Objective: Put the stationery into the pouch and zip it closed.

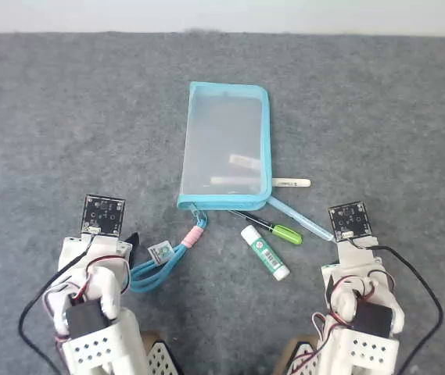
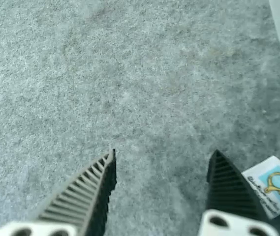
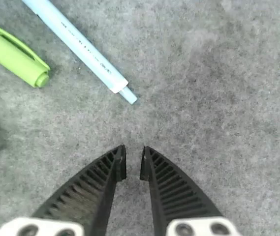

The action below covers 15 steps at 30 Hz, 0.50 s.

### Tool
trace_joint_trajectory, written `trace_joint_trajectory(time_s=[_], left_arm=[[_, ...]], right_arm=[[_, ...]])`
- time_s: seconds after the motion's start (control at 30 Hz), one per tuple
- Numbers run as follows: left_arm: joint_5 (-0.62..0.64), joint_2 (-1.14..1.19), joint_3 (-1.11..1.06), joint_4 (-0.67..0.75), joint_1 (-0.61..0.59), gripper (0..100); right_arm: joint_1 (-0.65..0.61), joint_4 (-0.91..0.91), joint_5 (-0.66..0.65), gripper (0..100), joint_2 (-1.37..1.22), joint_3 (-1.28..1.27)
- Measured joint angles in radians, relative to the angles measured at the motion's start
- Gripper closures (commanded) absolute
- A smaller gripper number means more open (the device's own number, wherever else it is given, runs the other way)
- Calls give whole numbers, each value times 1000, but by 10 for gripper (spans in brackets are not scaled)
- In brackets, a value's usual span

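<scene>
Grey felt table (image 1: 50, 117) is carrying the pouch (image 1: 226, 141) at its middle, the blue pen (image 3: 76, 46) and green marker (image 3: 12, 54) lying just beside its near end. Left end effector (image 2: 164, 153) is hanging spread, right end effector (image 3: 133, 150) almost pressed together, empty. Round pens risk rolling from a pinch; their print is showing too small to read.

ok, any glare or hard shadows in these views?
High view: even light, no glare on the translucent blue-edged pouch. Right wrist view: soft shadow beside the lime-green pen on the grey felt mat. Left wrist view: flat light, no distinct shadows.
</scene>
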<state>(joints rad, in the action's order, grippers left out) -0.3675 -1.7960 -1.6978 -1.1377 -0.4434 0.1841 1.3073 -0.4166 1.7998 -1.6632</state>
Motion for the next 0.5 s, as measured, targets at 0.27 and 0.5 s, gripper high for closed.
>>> trace_joint_trajectory(time_s=[0.27, 0.5], left_arm=[[0, 0, 0, -12, 0, 716], [0, 0, 0, -37, -58, 716]], right_arm=[[-21, 0, -2, 936, 0, 0], [-141, -129, -3, 935, 0, 0]])
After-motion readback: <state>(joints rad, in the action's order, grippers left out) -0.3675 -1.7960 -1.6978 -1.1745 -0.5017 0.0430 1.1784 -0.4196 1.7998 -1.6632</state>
